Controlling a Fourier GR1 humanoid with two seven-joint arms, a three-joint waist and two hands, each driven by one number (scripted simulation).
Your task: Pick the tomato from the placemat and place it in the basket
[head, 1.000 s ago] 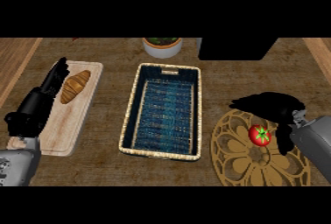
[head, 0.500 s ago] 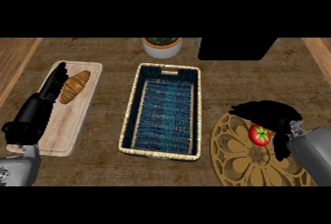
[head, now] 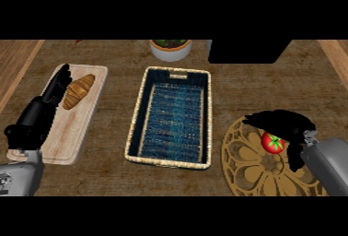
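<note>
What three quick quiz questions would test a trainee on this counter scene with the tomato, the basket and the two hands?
1. True or false: the tomato already lies in the basket.
2. Which hand is at the tomato? A. left hand B. right hand
3. Fill in: the bread lies on the ___.

Key:
1. False; it sits on the placemat, right of the basket.
2. B; its fingers curve around the tomato, while the left hand rests straight over the board beside the bread.
3. Cutting board.

One tomato, one basket, one placemat, one cutting board, one bread loaf, seemingly one pot.
</note>
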